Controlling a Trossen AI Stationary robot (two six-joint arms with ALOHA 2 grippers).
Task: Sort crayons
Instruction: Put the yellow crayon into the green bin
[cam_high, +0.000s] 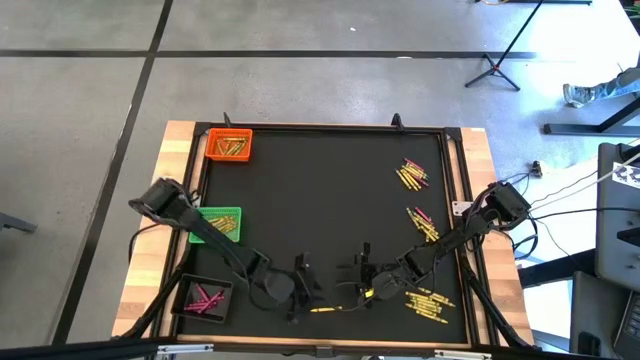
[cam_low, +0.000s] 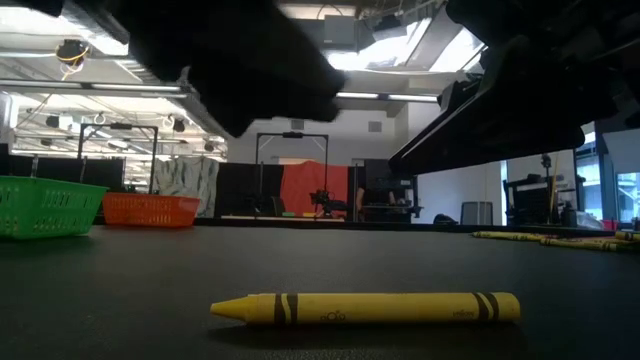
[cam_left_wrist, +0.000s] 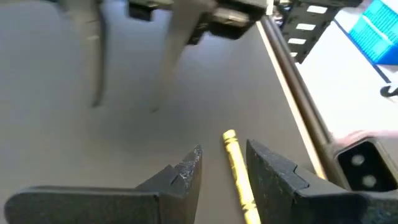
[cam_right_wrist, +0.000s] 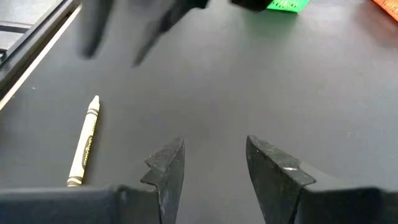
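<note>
Straddling the lone yellow crayon means shifting the left gripper, jaws parted and empty, sideways until it lies centred between them; the right gripper waits, jaws also apart.

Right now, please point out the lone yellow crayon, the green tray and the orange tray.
lone yellow crayon (cam_low: 365, 308), low view, middle of its wrapper.
green tray (cam_high: 217, 212), high view, its far rim.
orange tray (cam_high: 229, 133), high view, its far rim.
</note>
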